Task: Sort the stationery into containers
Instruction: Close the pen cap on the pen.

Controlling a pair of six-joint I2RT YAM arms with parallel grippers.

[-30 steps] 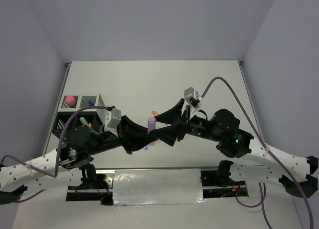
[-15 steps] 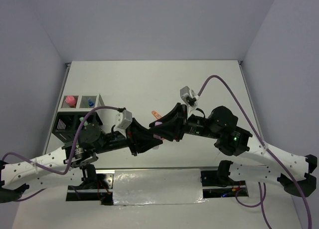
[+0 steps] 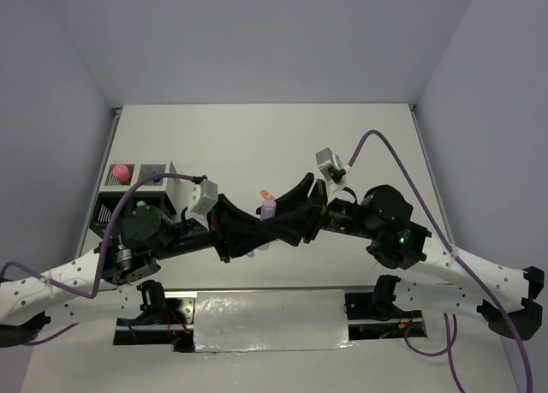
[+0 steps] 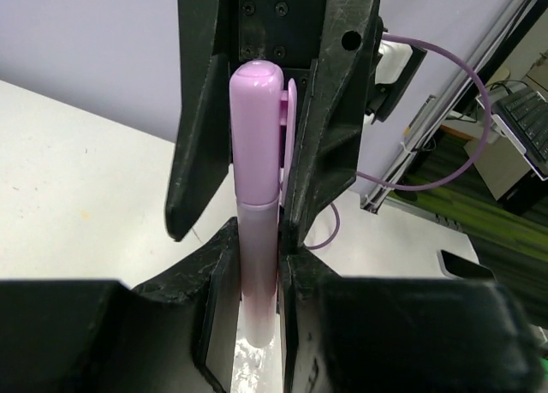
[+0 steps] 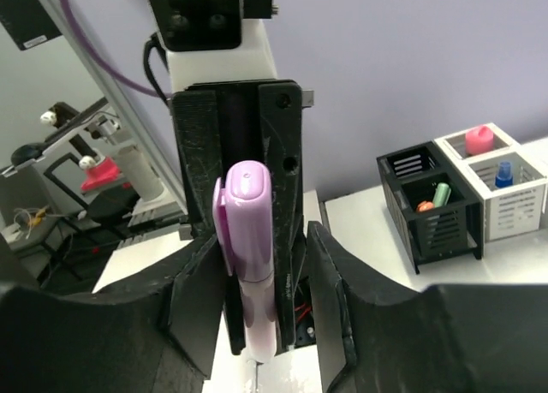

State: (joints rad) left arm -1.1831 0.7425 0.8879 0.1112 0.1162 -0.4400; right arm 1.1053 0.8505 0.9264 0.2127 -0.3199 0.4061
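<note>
A purple highlighter (image 3: 268, 209) hangs above the table's middle, where both grippers meet. My left gripper (image 4: 259, 235) is shut on its lower barrel, and the capped end (image 4: 257, 119) sticks out past the fingers. My right gripper (image 5: 262, 237) faces it and is open. Its fingers (image 5: 342, 290) straddle the highlighter (image 5: 247, 239) with a gap on the right side. The containers (image 3: 110, 206) stand at the table's left edge. In the right wrist view the black compartments (image 5: 432, 226) hold a green pen (image 5: 441, 193) and an orange item (image 5: 425, 206).
The white compartments (image 5: 514, 196) hold a pink-capped item (image 5: 479, 139) and a blue-capped bottle (image 5: 504, 170). A small orange item (image 3: 265, 193) lies on the table just behind the grippers. A bluish piece (image 3: 251, 254) shows under the left arm.
Half a second ago both grippers sat pressed close with the highlighter nearly hidden. Now the right wrist has drawn back slightly to the right and the purple highlighter shows again.
</note>
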